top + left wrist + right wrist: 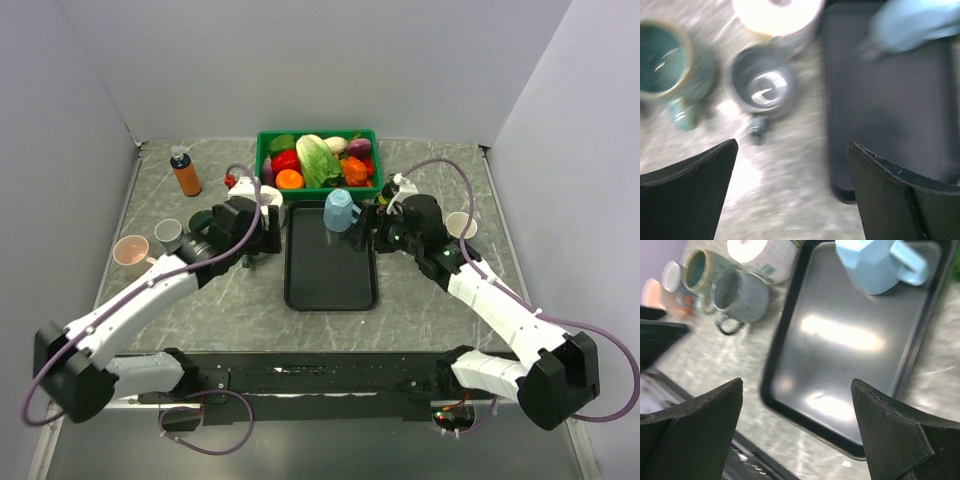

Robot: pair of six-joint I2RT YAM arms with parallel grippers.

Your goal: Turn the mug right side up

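- Mug (875, 265) stands at the tray's (330, 290) far end. We see no opening on top, so we judge it rim down, task not yet done.
- Right gripper (797, 382) hangs just beside the tray's right edge, jaws spread, nothing held.
- Left gripper (792, 144) hangs just off the tray's left edge, also released and empty.
- To do the step well, we close across two flat facets low on the body, lift clear of the tray, roll half a turn and set the base down flat.
- We keep the swing inside the tray, away from the grey mug (762, 87) to its left.
- Mug: pale blue, faceted, tapered, glossy, with a thick loop handle; likely slippery.
- Tray: black, smooth, reflective, with a raised rim and rounded corners.
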